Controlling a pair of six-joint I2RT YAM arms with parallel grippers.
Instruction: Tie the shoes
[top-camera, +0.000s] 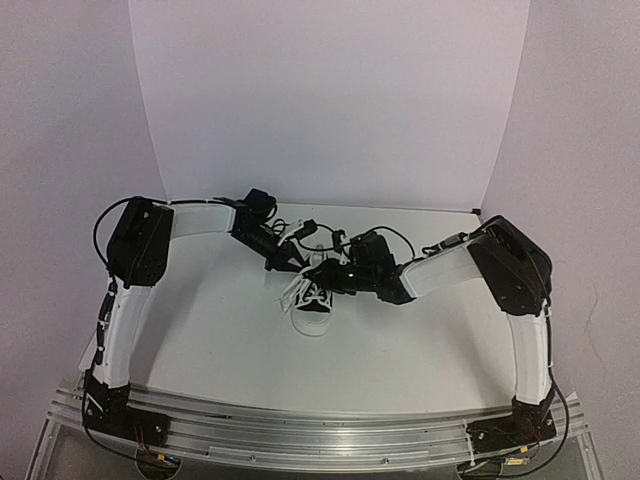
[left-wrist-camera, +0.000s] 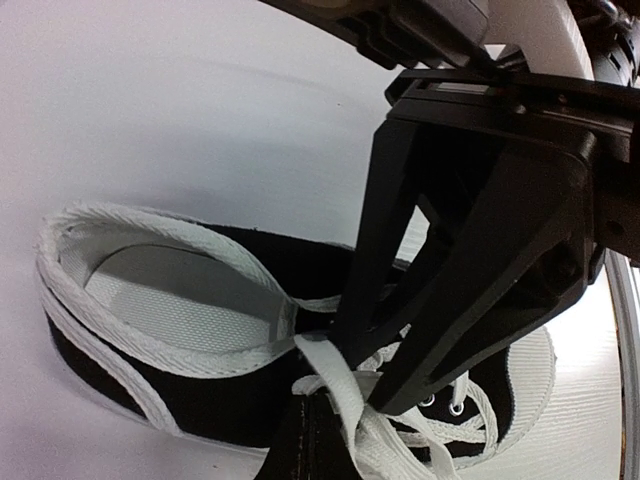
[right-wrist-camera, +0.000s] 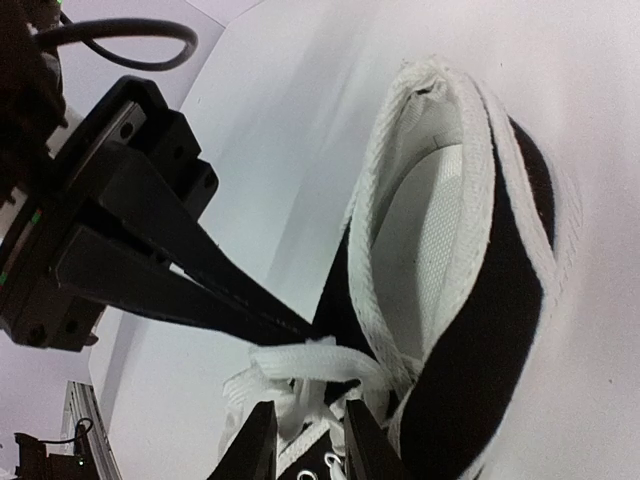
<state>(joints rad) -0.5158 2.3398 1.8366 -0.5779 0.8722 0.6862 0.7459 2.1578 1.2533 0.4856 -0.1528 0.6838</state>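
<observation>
The black sneaker (top-camera: 312, 308) with white toe cap and white laces stands mid-table, toe towards the arms. It also shows in the left wrist view (left-wrist-camera: 190, 400) and the right wrist view (right-wrist-camera: 480, 380). My left gripper (top-camera: 297, 265) comes in from the left. Its jaws are shut on a white lace (right-wrist-camera: 310, 358) at the top of the tongue, with the closed tip (right-wrist-camera: 316, 338) pinching it. In its own view the shut fingers (left-wrist-camera: 305, 425) sit under that lace (left-wrist-camera: 345, 385). My right gripper (top-camera: 323, 276) is open, its fingers (right-wrist-camera: 255, 450) astride the bunched laces, and it also shows in the left wrist view (left-wrist-camera: 368, 380).
The white table (top-camera: 430, 340) has white backdrop walls behind and at both sides. An aluminium rail (top-camera: 320, 432) with the arm bases runs along the near edge. Black cables (top-camera: 400, 236) loop over the right arm.
</observation>
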